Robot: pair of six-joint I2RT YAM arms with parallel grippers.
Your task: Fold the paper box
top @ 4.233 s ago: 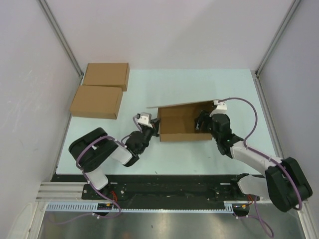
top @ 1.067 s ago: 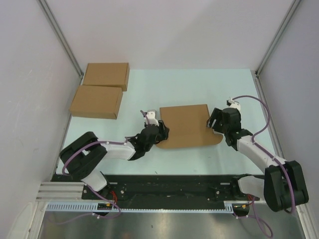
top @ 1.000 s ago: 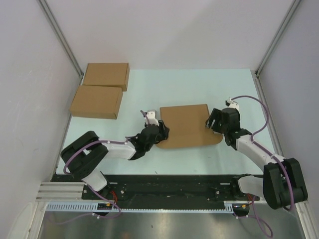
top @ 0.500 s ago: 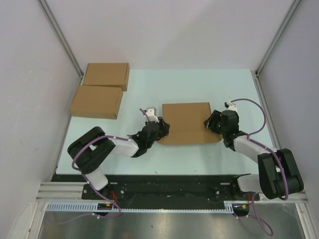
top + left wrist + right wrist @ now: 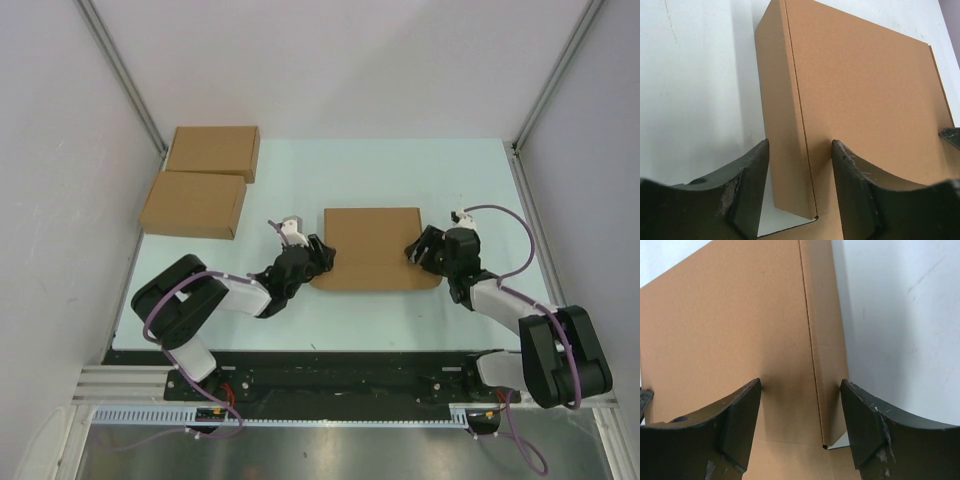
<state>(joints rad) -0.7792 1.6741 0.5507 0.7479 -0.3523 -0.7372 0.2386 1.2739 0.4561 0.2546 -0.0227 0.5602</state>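
Stretched low and forward, the left gripper stood half-open, jaws astride the left wall of the paper box, a flat, closed, smooth brown cardboard box. The right gripper, equally low, gaped wider astride the right wall, clamping nothing.
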